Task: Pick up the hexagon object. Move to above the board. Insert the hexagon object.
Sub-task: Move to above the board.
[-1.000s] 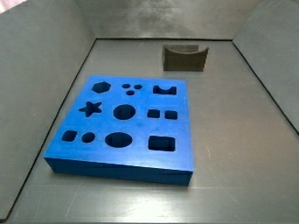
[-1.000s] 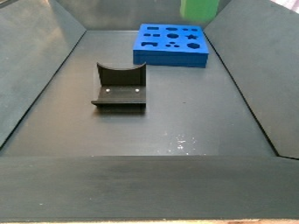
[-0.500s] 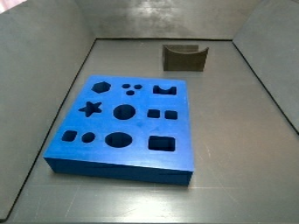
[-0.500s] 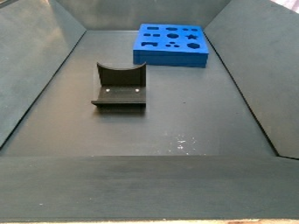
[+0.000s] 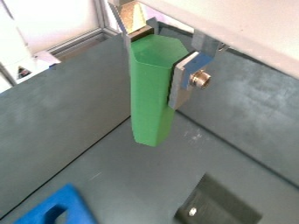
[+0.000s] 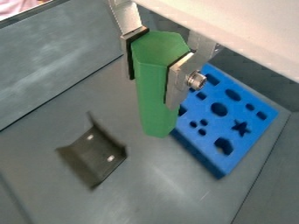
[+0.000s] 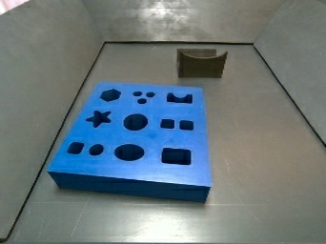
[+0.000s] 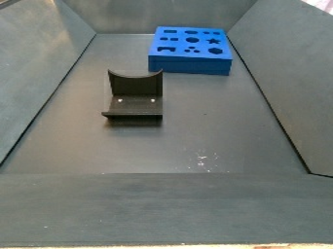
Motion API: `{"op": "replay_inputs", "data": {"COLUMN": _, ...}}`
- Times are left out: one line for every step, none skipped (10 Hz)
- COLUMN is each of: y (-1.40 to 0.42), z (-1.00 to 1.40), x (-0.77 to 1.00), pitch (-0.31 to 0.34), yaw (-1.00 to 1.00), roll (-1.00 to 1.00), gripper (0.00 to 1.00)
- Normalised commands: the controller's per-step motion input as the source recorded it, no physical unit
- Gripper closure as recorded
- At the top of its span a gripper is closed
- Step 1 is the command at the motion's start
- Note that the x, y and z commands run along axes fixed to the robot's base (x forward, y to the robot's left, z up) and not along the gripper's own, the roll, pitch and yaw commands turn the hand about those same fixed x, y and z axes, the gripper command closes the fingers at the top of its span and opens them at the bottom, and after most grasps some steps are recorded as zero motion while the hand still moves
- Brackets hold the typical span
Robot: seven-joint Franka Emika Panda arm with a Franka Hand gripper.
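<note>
In both wrist views my gripper (image 5: 156,66) (image 6: 156,66) is shut on the hexagon object (image 5: 152,96) (image 6: 156,92), a tall bright green prism that hangs upright between the silver fingers (image 5: 187,79), high above the floor. The board (image 7: 137,133), a thick blue slab with dark cut-out holes, lies flat on the floor; it also shows in a side view (image 8: 193,49) and in a wrist view (image 6: 222,122), beside and below the peg. A blue corner of it shows in a wrist view (image 5: 59,210). The gripper and the peg are out of view in both side views.
The fixture (image 8: 132,97), a dark bracket on a base plate, stands on the dark floor apart from the board; it also shows in a side view (image 7: 201,63) and in both wrist views (image 6: 93,153) (image 5: 222,206). Grey walls enclose the floor.
In a side view, a green patch at the upper edge a second ago is gone now. The board and the fixture have not moved.
</note>
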Motion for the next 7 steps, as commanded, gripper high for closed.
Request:
{"op": "replay_inputs", "data": {"y": -1.0, "z": -0.01, "x": -0.02, "pitch": -0.006, "yaw": 0.0, "roll": -0.02, "gripper": 1.0}}
{"op": "replay_inputs", "data": {"y": -1.0, "z": -0.01, "x": -0.02, "pitch": -0.006, "yaw": 0.01, "roll": -0.02, "gripper": 1.0}}
{"op": "replay_inputs", "data": {"y": -1.0, "z": -0.01, "x": -0.02, "pitch": -0.004, "yaw": 0.01, "roll": 0.0, "gripper": 1.0}}
{"op": "replay_inputs", "data": {"y": -1.0, "z": -0.01, "x": -0.01, "pitch": -0.001, "yaw": 0.01, "roll": -0.01, "gripper": 1.0}}
{"op": "replay_inputs", "data": {"y": -1.0, "z": -0.01, "x": 0.0, "pitch": 0.008, "yaw": 0.01, "roll": 0.0, "gripper": 1.0}}
{"op": "replay_inputs", "data": {"y": -1.0, "z": -0.01, "x": 0.01, "pitch": 0.013, "yaw": 0.01, "roll": 0.0, "gripper": 1.0}}
{"op": "replay_inputs", "data": {"y": -1.0, "z": -0.01, "x": 0.04, "pitch": 0.021, "yaw": 0.01, "roll": 0.0, "gripper": 1.0}}
